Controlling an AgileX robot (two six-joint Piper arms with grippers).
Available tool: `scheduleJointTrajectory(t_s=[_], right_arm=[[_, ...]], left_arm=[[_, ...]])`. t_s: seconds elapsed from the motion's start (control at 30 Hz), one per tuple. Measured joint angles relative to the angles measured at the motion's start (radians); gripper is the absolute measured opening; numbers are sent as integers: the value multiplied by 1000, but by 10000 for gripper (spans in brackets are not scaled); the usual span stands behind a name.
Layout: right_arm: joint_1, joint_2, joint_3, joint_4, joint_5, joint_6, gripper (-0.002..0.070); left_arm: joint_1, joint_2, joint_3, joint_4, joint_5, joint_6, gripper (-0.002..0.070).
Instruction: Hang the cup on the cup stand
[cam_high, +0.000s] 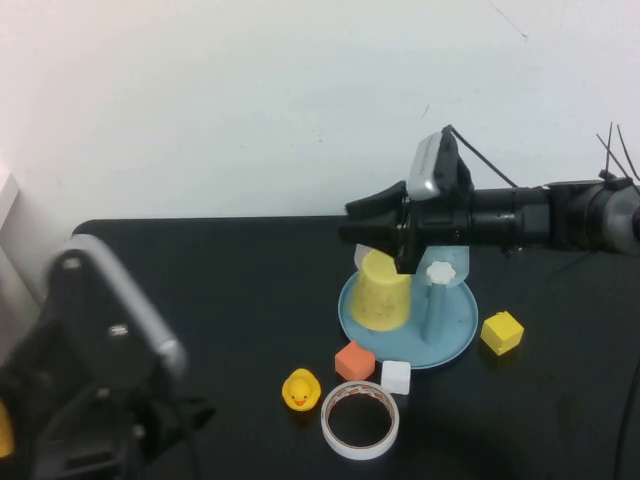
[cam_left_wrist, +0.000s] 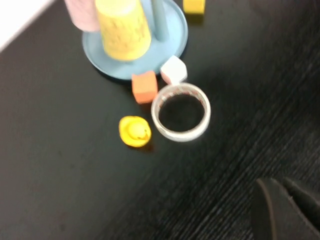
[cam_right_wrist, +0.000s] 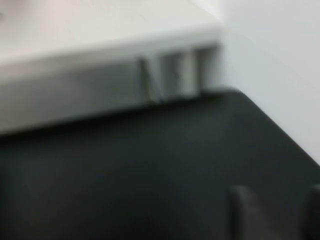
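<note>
The yellow cup (cam_high: 383, 291) sits upside down on the cup stand (cam_high: 455, 335), over one of its posts, mouth down above the blue dish. My right gripper (cam_high: 358, 222) hovers just above and behind the cup, arm stretched level over the stand, its fingers (cam_right_wrist: 241, 206) spread apart and holding nothing. Beside the cup a white flower cap (cam_high: 441, 272) tops a bare post. In front of the stand lie an orange block (cam_high: 354, 360) and a white block (cam_high: 396, 376), both against its rim, with the tape ring (cam_high: 360, 419) just beyond them and the rubber duck (cam_high: 300, 390) beside the ring. A yellow block (cam_high: 501, 332) rests just beside the stand. My left gripper (cam_left_wrist: 286, 208) hangs well away from the stand; it is closed, holding nothing.
</note>
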Motion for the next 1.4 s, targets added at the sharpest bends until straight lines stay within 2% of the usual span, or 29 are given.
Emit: scheduleJointTrajectory(t_s=[0.07, 0.13, 0.23, 0.4, 0.6, 0.8, 1.1, 1.4], right_arm=[[-9, -2, 0, 0, 100, 9, 135], [-25, -19, 0, -4, 168, 37, 62], [-62, -63, 0, -7, 200, 157, 20], [-117, -171, 0, -40, 209, 391, 4], [-114, -366, 31, -173, 222, 504, 1], [-110, -621, 219, -91, 235, 434, 0], [-110, -1051, 563, -71, 238, 306, 0], [-110, -1573, 863, -102, -50, 287, 0]], left_arm=[[0, -50, 2, 19, 12, -24, 0], [0, -127, 6, 53, 43, -72, 0], [0, -249, 24, 104, 90, -159, 0], [0, -452, 157, 145, 94, -249, 0], [0, -645, 320, 271, 28, -401, 0], [0, -778, 407, 413, 15, -541, 0], [0, -800, 435, 423, -5, -563, 0], [0, -800, 435, 423, -6, -563, 0]])
